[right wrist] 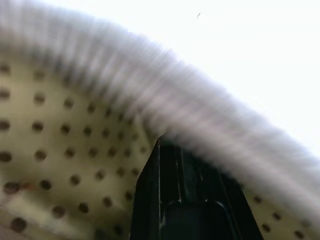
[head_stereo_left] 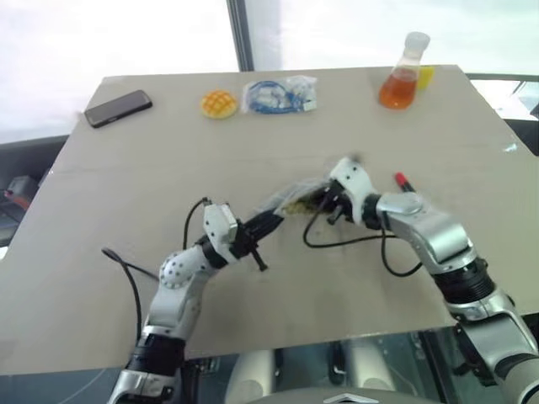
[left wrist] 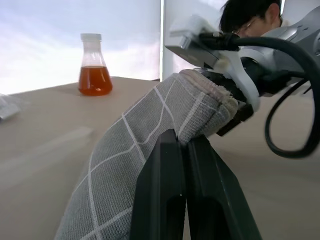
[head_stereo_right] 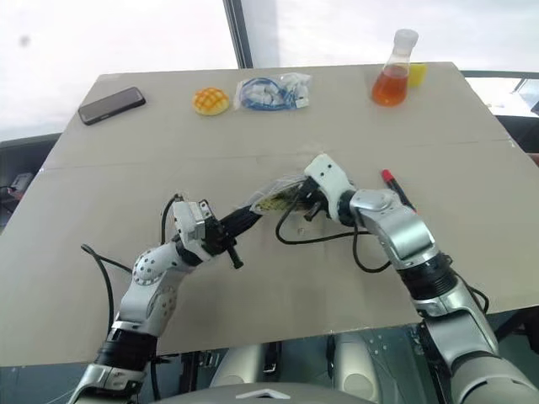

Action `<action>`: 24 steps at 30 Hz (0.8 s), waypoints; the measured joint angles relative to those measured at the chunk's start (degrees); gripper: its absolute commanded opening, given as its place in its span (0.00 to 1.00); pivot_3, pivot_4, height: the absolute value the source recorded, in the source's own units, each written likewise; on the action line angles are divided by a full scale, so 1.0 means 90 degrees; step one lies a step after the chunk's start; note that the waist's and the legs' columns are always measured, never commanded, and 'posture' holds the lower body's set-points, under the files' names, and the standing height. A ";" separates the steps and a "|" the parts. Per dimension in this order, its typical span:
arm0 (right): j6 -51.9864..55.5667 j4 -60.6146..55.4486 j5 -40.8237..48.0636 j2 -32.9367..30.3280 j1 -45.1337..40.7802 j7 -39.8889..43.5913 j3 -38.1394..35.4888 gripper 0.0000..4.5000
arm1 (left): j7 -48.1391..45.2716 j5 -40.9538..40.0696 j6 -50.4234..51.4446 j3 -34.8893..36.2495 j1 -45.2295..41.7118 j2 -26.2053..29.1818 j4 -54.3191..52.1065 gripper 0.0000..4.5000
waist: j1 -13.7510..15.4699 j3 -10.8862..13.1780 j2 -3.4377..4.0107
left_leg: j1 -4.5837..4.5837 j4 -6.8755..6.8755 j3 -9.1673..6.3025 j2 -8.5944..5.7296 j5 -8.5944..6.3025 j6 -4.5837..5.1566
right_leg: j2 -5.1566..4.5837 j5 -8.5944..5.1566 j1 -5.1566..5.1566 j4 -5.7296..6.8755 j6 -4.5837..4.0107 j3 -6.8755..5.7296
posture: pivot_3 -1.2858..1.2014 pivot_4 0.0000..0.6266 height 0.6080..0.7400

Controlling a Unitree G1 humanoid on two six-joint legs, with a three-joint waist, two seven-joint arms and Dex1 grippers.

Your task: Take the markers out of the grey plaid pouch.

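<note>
Left gripper (left wrist: 186, 150) clamped on grey plaid pouch (left wrist: 150, 140); right gripper (right wrist: 182, 165) pinched inside: soft, light fabric; hold near rim.

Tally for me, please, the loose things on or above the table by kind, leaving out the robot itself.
Pouch: 1, the grey plaid pouch
Marker: 1, red-ended marker
Phone: 1, black phone
Flask: 1, orange-liquid flask
Bag: 1, clear bag with blue cable
Yellow items: 2, round one, block
Total: 7

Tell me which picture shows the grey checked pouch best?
The left wrist view: the grey pouch looms close, white grid lines plain, pinched by the left hand. Both eye views show it small between the two hands. The right wrist view shows its dotted yellow lining.
</note>
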 measured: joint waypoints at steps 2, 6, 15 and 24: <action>0.0066 -0.0508 0.0048 -0.0490 0.0010 0.0288 0.0014 0.06 | 0.0139 -0.0781 0.0976 0.0151 0.0056 0.0015 -0.0276 0.00 | 0.0000 0.0000 0.0000 | 0.0003 0.0002 0.0000 0.0004 0.0000 0.0000 | 0.0001 -0.0001 0.0001 0.0000 0.0000 -0.0001 | 0.52 0.24 1.00; -0.0201 -0.1124 -0.0439 -0.1452 0.0004 0.0825 0.0656 0.41 | 0.0393 -0.2494 0.2827 0.0653 0.0075 0.0229 -0.0486 0.00 | -0.0037 0.0000 -0.0001 | 0.0008 0.0002 0.0001 0.0005 0.0000 -0.0001 | 0.0007 -0.0005 -0.0001 0.0001 -0.0006 0.0002 | 0.52 0.24 1.00; -0.1094 -0.1281 -0.1855 -0.1789 -0.0522 0.1436 0.2052 0.80 | 0.0403 -0.3167 0.4162 0.0906 -0.0173 0.0380 -0.0483 0.00 | -0.0014 -0.0001 -0.0007 | 0.0004 0.0005 0.0004 -0.0014 0.0001 -0.0003 | 0.0009 -0.0007 -0.0001 -0.0002 -0.0009 0.0006 | 0.52 0.24 1.00; -0.3642 0.2347 -0.3859 0.0494 -0.1018 -0.0282 0.2916 0.61 | 0.0449 -0.2593 0.4150 0.0988 -0.0138 0.0108 -0.0471 0.00 | -0.0055 -0.0013 -0.0019 | 0.0020 0.0001 0.0004 -0.0006 0.0008 -0.0015 | 0.0025 -0.0001 0.0003 0.0007 -0.0008 0.0014 | 0.52 0.24 1.00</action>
